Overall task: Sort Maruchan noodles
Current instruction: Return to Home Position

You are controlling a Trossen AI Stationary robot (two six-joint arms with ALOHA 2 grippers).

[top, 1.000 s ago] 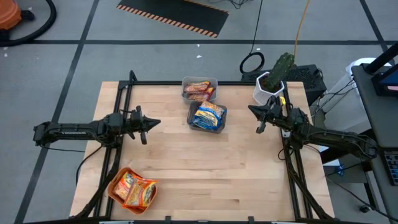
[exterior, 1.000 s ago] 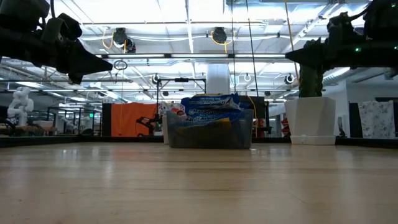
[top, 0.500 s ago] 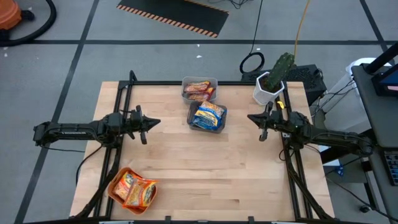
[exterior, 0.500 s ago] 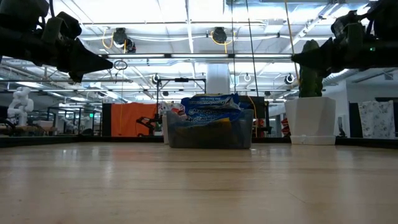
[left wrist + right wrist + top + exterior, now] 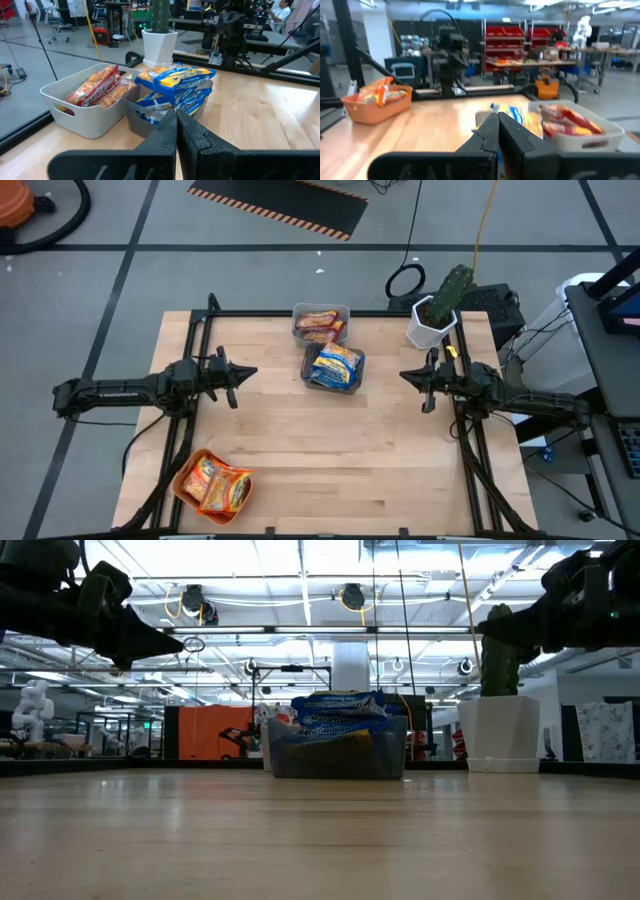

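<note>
Wooden table holds sorted noodles: red noodle packs and blue noodle packs at 12 o'clock, orange noodle packs at 7. Left gripper at 9 and right gripper at 3 hover with fingers pressed together, empty. If it swings wide, the right one may hit the cactus pot.

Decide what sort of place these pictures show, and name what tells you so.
Probably a robotics lab in a large workshop hall. The left arm and right arm flank a wooden table; red shelves and workbenches stand behind, under rows of ceiling lights.
</note>
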